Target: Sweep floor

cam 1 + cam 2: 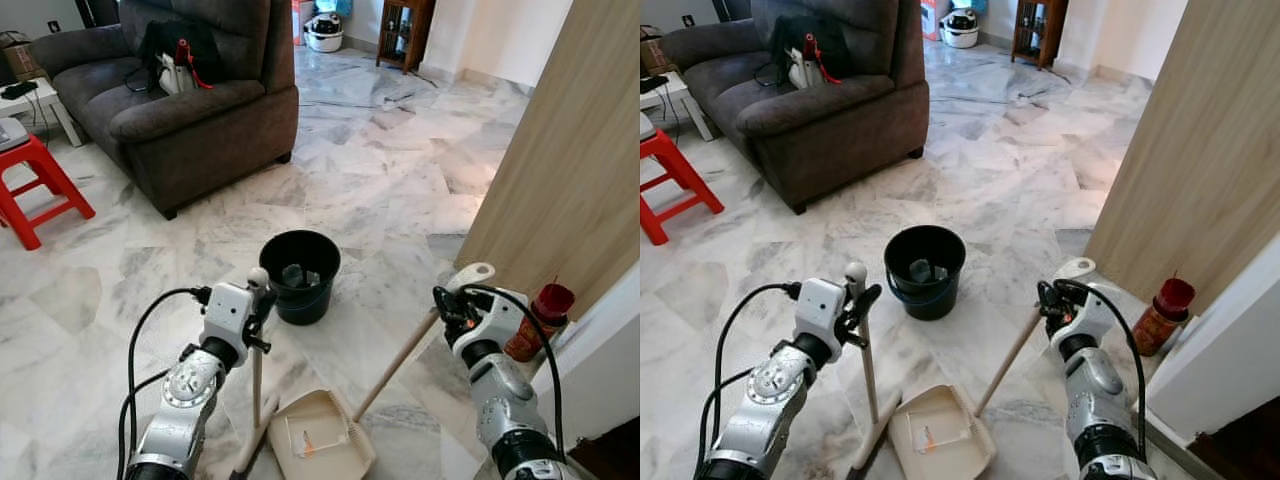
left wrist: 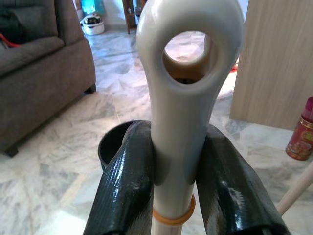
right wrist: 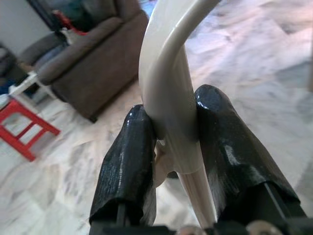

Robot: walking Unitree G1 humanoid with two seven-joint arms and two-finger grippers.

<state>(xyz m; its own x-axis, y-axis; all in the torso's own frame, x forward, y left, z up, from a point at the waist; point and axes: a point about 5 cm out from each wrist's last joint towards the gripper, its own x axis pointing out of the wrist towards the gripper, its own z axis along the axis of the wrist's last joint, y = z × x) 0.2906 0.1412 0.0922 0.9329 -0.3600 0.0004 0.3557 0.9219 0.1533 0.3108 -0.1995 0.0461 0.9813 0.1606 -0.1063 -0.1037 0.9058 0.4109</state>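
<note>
Marble floor spreads pale and veined toward a grey sofa, with a black bucket just ahead of me. From my head cameras, my left gripper clamps the top of the broom, which stands near upright; its bristles are cut off at the picture's edge. My right gripper clamps the dustpan handle, slanting down to the dustpan on the floor with some scraps inside, too small to identify. At my left wrist, both fingers pinch the broom's looped plastic cap. At my right wrist, fingers squeeze a similar glossy loop. I judge both tools light, stiff and slippery there.
</note>
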